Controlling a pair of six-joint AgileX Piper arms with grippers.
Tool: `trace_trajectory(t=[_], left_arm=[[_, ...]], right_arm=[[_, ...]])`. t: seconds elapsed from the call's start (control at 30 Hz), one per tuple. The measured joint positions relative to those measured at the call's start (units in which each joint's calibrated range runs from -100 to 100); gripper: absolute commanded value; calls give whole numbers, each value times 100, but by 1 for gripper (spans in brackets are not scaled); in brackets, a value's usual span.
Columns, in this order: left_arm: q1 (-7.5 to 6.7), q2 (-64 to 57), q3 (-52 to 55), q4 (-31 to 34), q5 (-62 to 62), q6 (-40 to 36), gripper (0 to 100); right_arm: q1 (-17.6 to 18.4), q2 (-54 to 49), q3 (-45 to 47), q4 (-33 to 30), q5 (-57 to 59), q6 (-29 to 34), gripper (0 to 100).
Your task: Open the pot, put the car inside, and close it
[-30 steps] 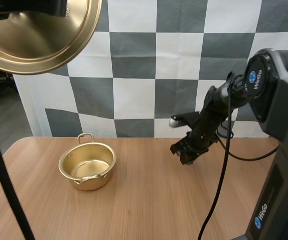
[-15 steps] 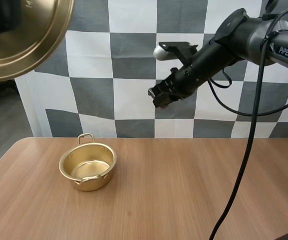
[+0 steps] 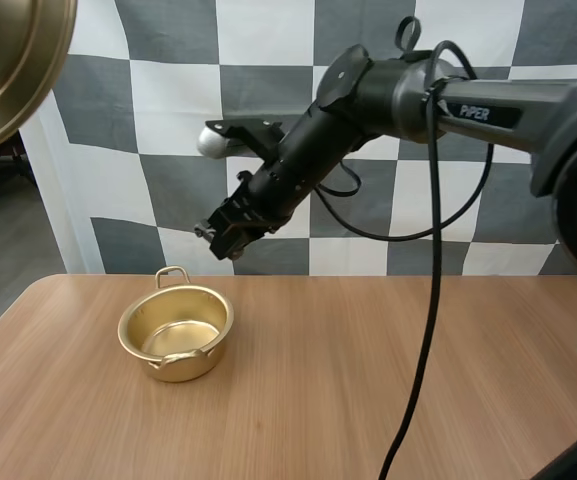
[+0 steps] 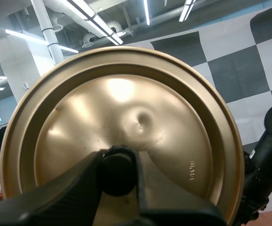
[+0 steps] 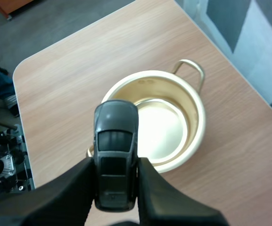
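Your right gripper [image 5: 116,186] clamps the car [image 5: 115,141] above the pot [image 5: 194,141] rim; left gripper [image 4: 119,175] clamps the lid [image 4: 183,141] knob. Drop the car here and it may bounce off the rim.

Your right arm is angling down toward the pot [image 3: 193,362], holding your right gripper [image 3: 220,235] above it, fingers pinching the car [image 5: 116,136]. Your left gripper [image 4: 119,172] is clamping the lid [image 4: 126,103] high above the pot's left.

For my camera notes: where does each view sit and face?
High: behind bases, looking down over the wooden table; right gripper above the round gold metal pot.
Left wrist: on left arm, facing the gold lid in left gripper.
Right wrist: looks down past its gripped dark grey toy car into the pot, shared with high.
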Motion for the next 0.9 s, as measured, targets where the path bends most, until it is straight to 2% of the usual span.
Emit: trace_trajectory(t=[0.37,0.67,0.9], left_arm=[[0,-62,0,-339,0,-10,0],[0,-62,0,-587,0,-25,0],[0,-62,0,-587,0,-25,0]], right_arm=[[142,811,-17,6,-19,-88,0],[476,1313,-17,-22,-890,-164,0],[716,1663,-226,-362,-1288,-124,0]])
